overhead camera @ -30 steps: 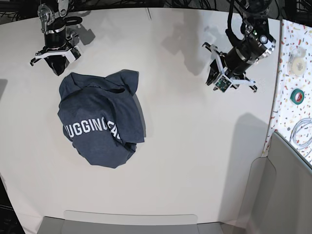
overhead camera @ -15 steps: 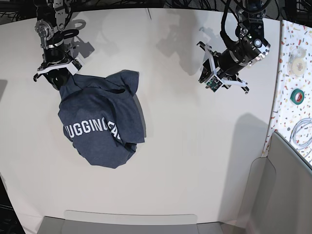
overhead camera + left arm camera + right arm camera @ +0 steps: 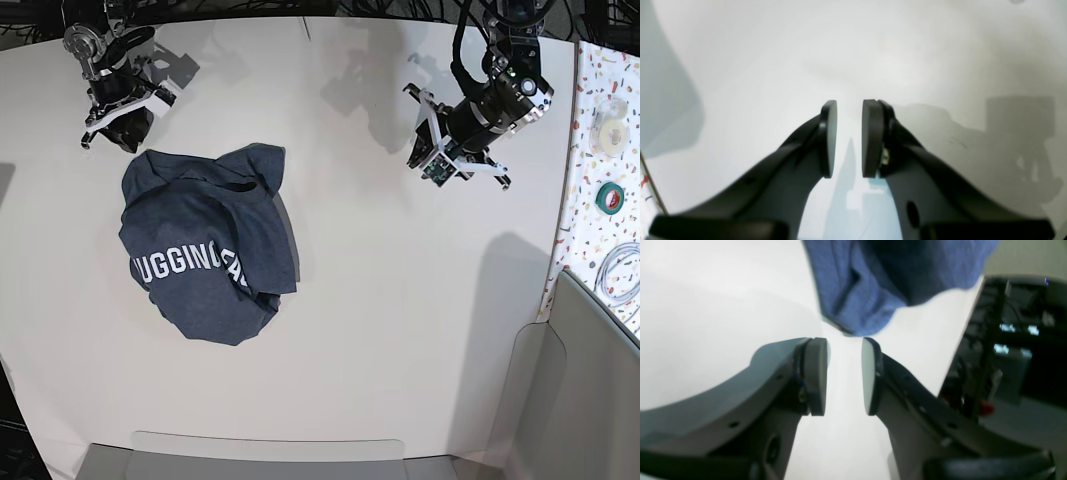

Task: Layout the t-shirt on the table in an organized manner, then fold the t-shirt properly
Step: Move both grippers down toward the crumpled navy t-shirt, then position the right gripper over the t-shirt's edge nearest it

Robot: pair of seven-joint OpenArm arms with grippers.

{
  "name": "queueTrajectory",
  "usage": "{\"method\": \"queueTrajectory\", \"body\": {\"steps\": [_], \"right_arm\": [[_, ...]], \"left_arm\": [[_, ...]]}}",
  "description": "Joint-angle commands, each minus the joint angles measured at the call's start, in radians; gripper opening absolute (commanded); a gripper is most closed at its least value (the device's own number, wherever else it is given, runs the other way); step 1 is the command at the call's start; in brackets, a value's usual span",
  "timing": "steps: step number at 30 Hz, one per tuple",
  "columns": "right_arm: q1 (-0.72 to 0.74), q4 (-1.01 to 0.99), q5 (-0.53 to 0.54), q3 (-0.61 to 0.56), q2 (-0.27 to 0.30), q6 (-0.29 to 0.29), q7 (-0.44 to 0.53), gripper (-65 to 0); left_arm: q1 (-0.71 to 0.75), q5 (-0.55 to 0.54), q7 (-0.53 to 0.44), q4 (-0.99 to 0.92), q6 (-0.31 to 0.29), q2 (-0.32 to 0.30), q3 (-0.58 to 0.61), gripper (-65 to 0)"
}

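The dark navy t-shirt (image 3: 205, 250) lies crumpled on the left part of the white table (image 3: 400, 320), with part of its white lettering facing up. My right gripper (image 3: 122, 128) hovers just beyond the shirt's far-left edge, open and empty. In the right wrist view the gripper (image 3: 844, 343) has a gap between its pads, and a blue hem fold of the shirt (image 3: 857, 303) lies just past the fingertips. My left gripper (image 3: 445, 160) is over bare table at the far right. In the left wrist view it (image 3: 849, 106) is open and holds nothing.
A speckled strip (image 3: 585, 150) runs along the right edge, with a green tape roll (image 3: 611, 196), a pale roll (image 3: 607, 125) and a white cable (image 3: 620, 270). A grey panel (image 3: 590, 390) stands at the front right. Dark equipment (image 3: 1007, 340) lies beyond the table edge.
My right gripper dipped to the shirt's far edge, then drew back up and away without taking hold. My left gripper shifted a little left and towards the far side. The shirt has not moved.
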Motion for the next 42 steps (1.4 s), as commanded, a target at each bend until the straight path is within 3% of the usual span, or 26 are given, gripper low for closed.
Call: {"method": "queueTrajectory", "body": {"steps": [1, 10, 15, 30, 42], "right_arm": [[-0.007, 0.020, -0.001, 0.018, 0.017, 0.008, 0.004, -47.0], [0.080, 0.028, -0.001, 0.014, 0.017, 0.120, -0.005, -47.0], [0.162, 0.030, 0.000, -0.069, 0.053, 0.175, -0.107, -47.0], [0.125, 0.102, 0.002, -0.103, 0.123, 0.183, -0.144, -47.1], [0.099, 0.079, 0.002, -0.103, 0.116, 0.183, -0.144, -47.2]], "left_arm": [[-0.004, -0.012, -0.014, 0.016, 0.003, -0.004, -0.002, -51.7], [0.019, -0.012, -0.012, 0.016, 0.004, -0.002, 0.001, -51.7], [0.021, -0.012, -0.012, 0.016, 0.004, -0.001, 0.001, -51.7], [0.019, -0.012, 0.061, 0.016, 0.004, -0.001, 0.000, -51.7], [0.021, -0.012, 0.063, 0.016, 0.004, 0.015, -0.006, -51.7]]}}
